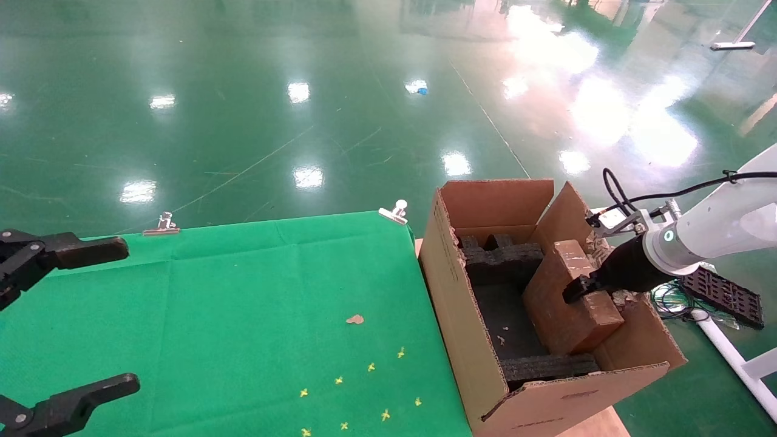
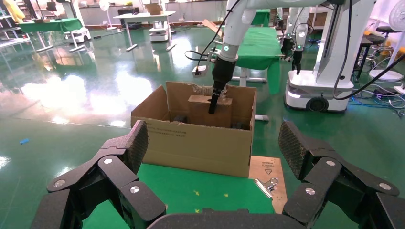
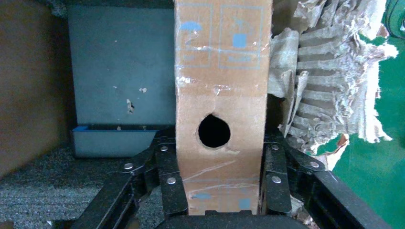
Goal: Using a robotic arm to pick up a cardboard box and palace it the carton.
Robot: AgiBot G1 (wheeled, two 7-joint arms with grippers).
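The carton [image 1: 452, 303] stands open at the right end of the green table, with black foam blocks [image 1: 504, 258] inside and ragged flaps. The slim brown cardboard box [image 1: 561, 303] sits tilted inside its right half. My right gripper [image 1: 586, 288], on the white robotic arm [image 1: 716, 230], is shut on it. In the right wrist view both fingers [image 3: 169, 181] press the sides of the cardboard box [image 3: 219, 86], just below its round hole. My left gripper [image 1: 129, 314] hangs open at the table's left edge, holding nothing, and faces the carton [image 2: 191, 143].
Metal binder clips [image 1: 394, 211] pin the green cloth [image 1: 243, 315] along the far edge. A cardboard scrap [image 1: 355, 318] and yellow marks lie on it. A black tray [image 1: 722, 294] and cables lie on the floor to the right. Torn carton flap [image 3: 325, 95] hangs beside the box.
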